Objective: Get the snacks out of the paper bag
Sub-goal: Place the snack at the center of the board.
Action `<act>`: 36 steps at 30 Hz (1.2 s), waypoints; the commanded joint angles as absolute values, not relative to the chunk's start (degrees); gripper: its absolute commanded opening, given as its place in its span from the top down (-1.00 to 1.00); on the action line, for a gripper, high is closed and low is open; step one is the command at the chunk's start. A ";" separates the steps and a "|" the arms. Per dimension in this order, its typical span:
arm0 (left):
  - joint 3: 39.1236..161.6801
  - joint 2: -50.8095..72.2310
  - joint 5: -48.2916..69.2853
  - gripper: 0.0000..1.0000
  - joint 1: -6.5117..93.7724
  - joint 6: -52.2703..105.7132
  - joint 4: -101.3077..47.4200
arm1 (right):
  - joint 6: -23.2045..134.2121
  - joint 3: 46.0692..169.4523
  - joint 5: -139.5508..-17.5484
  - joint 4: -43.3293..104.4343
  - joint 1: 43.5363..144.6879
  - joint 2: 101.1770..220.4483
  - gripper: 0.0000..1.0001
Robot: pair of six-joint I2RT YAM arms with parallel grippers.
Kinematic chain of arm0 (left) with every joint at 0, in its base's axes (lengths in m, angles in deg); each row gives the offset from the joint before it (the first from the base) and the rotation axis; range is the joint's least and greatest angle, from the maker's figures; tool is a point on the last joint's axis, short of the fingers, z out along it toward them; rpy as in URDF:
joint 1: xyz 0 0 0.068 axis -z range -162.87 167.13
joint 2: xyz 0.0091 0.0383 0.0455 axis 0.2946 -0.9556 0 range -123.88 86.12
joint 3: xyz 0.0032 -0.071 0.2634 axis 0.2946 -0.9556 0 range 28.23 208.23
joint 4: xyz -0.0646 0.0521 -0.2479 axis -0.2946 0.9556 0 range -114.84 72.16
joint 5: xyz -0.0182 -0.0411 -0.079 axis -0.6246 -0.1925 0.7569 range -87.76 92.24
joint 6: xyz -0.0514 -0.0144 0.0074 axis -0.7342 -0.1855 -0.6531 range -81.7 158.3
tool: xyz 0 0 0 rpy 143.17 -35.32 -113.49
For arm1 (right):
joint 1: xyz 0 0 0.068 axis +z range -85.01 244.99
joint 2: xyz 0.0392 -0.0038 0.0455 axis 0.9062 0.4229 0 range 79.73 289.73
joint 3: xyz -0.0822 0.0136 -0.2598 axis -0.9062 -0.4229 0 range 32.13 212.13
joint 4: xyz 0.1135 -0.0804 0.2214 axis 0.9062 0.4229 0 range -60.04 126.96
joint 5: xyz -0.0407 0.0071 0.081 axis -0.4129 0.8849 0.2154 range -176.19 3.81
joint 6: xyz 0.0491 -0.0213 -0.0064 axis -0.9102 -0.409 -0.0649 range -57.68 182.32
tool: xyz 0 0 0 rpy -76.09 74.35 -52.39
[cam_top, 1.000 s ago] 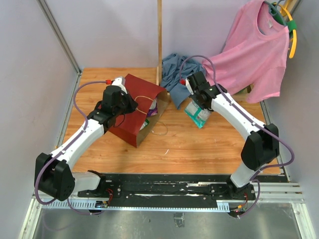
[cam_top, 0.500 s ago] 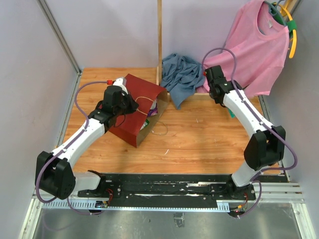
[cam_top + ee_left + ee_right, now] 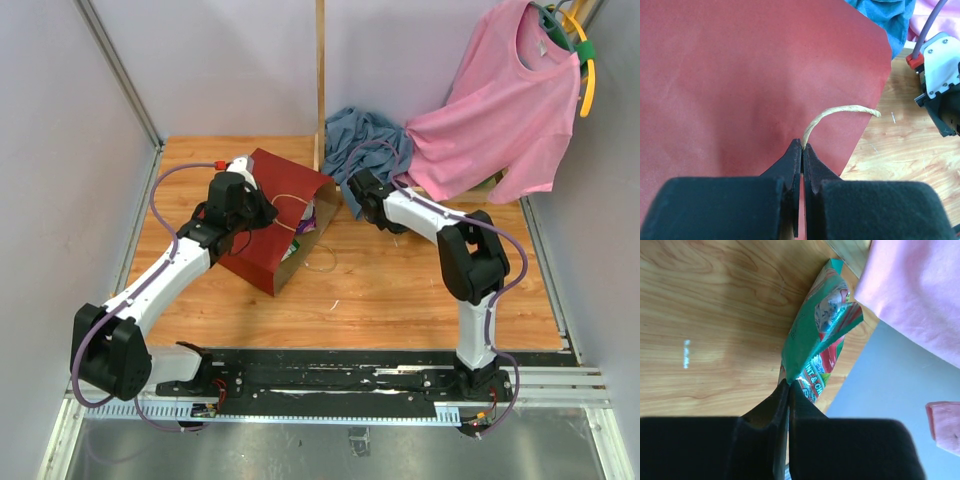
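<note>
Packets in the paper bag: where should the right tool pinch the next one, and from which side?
Likely the packet edges showing at the mouth. The paper bag lies on its side, mouth toward the robot's right, its top held up by the left tool on the cord handle, so enter low from that side.

paper bag (image 3: pixel 740 75) ahead of left pincer (image 3: pixel 802 147): matt paper. cord handle (image 3: pixel 845 107): seemingly twisted fibre. green packet (image 3: pixel 812 340): glossy film. tabletop (image 3: pixel 715 305): smooth wood.

Top: down from behind the desk's (image 3: pixel 400 290) near edge. Left wrist: close on paper bag (image 3: pixel 740 75), shared with top. Right wrist: close on green packet (image 3: pixel 812 342).
</note>
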State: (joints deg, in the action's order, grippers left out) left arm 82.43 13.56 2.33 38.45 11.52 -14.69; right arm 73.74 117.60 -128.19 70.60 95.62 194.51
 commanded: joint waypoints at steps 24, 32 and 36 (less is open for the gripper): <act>83.14 13.41 3.44 0.99 38.10 13.07 -14.07 | 57.93 106.68 -110.13 58.22 80.08 186.65 0.99; 83.45 12.67 3.64 0.99 38.08 12.59 -13.65 | 62.55 108.52 -115.59 57.11 74.82 186.74 0.99; 83.56 12.89 2.92 0.99 38.07 12.79 -12.98 | 63.66 109.47 -115.60 56.99 74.11 186.76 0.97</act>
